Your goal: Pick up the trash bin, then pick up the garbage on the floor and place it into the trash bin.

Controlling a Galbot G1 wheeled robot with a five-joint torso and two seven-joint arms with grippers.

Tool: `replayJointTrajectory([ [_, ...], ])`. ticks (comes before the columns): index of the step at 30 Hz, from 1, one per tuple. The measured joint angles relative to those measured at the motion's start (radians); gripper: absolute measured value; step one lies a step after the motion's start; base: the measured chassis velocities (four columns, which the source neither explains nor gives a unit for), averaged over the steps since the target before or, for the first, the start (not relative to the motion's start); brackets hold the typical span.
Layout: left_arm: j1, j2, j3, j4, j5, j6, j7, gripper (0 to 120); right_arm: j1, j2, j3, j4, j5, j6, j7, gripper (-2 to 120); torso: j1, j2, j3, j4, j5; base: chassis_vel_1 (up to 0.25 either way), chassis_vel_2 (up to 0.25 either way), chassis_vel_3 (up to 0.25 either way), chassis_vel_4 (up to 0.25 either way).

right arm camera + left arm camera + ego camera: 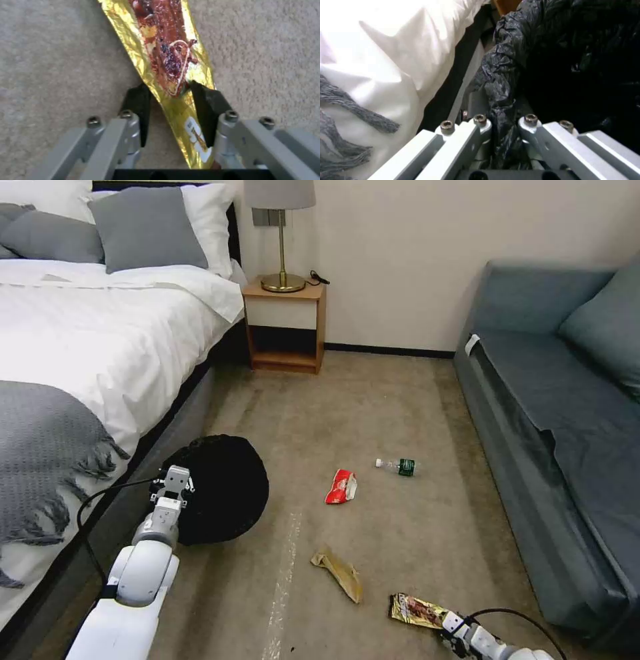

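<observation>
lamp (280, 220) top cropped, sofa (567, 447) cut off right

I can read no words or numbers. The gold snack packet (170, 62) on the floor bears a white patch with gold marks I cannot make out; the bottle's green label (407, 467) is too small to read.

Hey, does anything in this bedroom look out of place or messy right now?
Yes, litter lies on the carpet: red-and-white wrapper, bottle on its side, crumpled brown paper, gold packet between the right claw fingers. The left claw pinches the trash bin liner.
</observation>
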Motion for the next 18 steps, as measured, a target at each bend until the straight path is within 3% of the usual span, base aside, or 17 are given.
replayJointTrajectory([
  [5, 0.002, 0.001, -0.002, -0.003, -0.002, -0.001, 0.001, 4, -0.010, -0.007, 0.009, 0.021, -0.001, 0.000, 0.000, 18, 0.000, -0.001, 0.000, 0.0009, 0.0030, 0.000, 0.000, 0.000, 0.000],
  [8, 0.002, 0.001, -0.002, -0.003, -0.002, -0.001, 0.001, 4, -0.010, -0.007, 0.009, 0.021, -0.001, 0.000, 0.000, 18, 0.000, -0.001, 0.000, 0.0009, 0.0030, 0.000, 0.000, 0.000, 0.000],
  [9, 0.002, 0.002, -0.004, -0.004, -0.002, -0.002, 0.001, 4, -0.017, -0.022, 0.029, 0.036, -0.009, -0.010, 0.008, 7, 0.000, -0.001, 0.000, 0.0004, -0.0024, -0.059, 0.030, 0.043, 0.020],
  [10, 0.003, 0.001, -0.003, -0.005, -0.003, -0.002, 0.002, 4, -0.021, -0.023, 0.029, 0.045, -0.006, -0.008, 0.006, 4, 0.000, -0.001, 0.001, -0.0006, -0.0011, -0.059, 0.026, 0.077, 0.020],
  [11, 0.003, 0.002, -0.004, -0.005, -0.003, -0.002, 0.002, 4, -0.026, -0.028, 0.032, 0.057, -0.005, -0.007, 0.006, 0, 0.000, -0.001, 0.000, 0.0001, 0.0019, 0.000, 0.000, 0.000, 0.000],
  [15, 0.003, 0.002, -0.003, -0.003, -0.003, -0.003, 0.003, 4, -0.038, -0.033, 0.036, 0.080, -0.003, -0.003, 0.003, 0, 0.000, -0.001, 0.000, -0.0005, -0.0015, 0.000, 0.000, 0.000, 0.000],
  [18, 0.004, 0.003, -0.005, -0.002, -0.004, -0.004, 0.003, 4, -0.042, -0.032, 0.035, 0.088, -0.001, 0.000, 0.000, 0, 0.000, -0.001, 0.000, -0.0003, 0.0003, 0.000, 0.000, 0.000, 0.000],
])
